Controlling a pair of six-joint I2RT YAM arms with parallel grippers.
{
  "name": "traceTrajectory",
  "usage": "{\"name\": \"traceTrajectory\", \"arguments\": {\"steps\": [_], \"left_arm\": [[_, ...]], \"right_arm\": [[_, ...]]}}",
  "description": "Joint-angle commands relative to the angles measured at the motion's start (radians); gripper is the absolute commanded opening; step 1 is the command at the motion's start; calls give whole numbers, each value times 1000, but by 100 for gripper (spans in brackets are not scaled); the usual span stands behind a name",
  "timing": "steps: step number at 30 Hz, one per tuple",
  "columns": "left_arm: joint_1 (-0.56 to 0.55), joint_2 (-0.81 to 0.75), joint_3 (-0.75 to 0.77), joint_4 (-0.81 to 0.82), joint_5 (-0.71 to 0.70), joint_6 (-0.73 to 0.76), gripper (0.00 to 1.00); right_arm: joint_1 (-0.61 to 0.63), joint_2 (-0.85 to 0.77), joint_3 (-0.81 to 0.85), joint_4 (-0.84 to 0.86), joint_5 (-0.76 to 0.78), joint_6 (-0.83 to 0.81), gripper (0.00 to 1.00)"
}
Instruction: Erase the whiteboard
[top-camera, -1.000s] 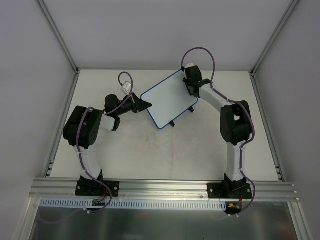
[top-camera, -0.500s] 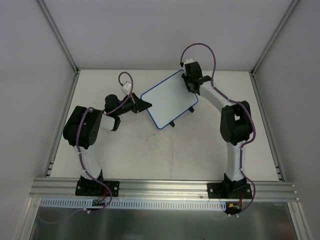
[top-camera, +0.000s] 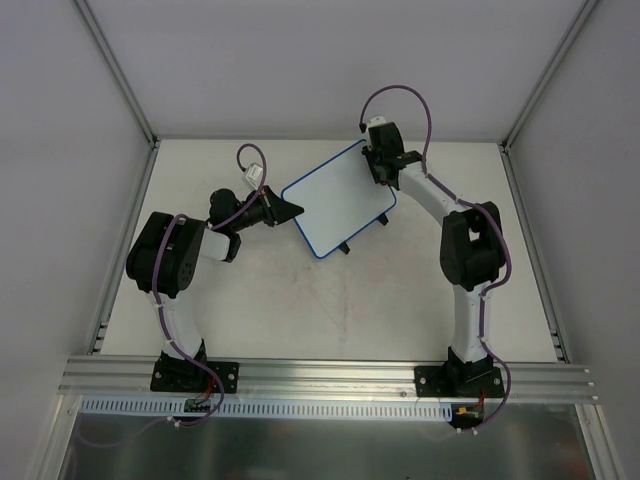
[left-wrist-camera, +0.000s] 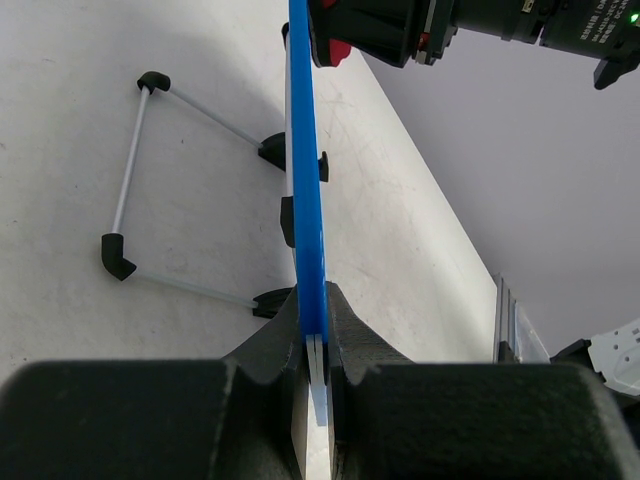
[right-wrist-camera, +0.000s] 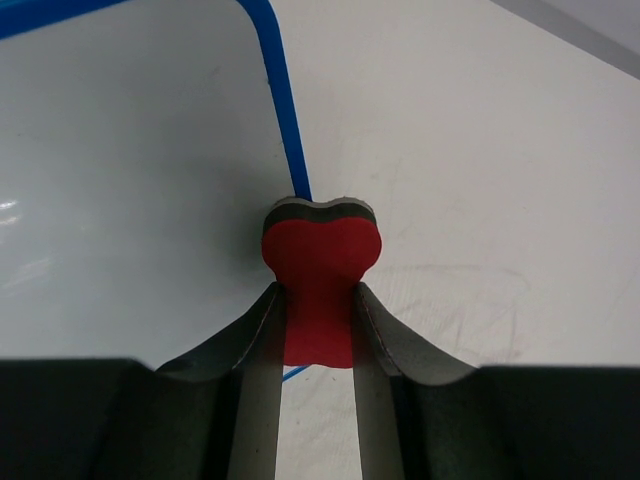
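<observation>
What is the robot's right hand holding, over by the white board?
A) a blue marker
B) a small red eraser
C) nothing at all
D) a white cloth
B: the right wrist view shows the right hand with both fingers clamped on a red eraser, whose tip sits at the blue rim of the whiteboard.
</observation>
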Motion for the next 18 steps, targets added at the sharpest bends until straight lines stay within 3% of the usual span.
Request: {"name": "traceTrajectory", "arguments": {"steps": [1,18], "left_arm": [[-7,-26,20,141,70,31,0],[-4,-29,13,156,70,22,0]], "right_arm": [[-40,-11,-44,-2,-31,42,0],[-57,-113,-164,31,-17,65,0]]}}
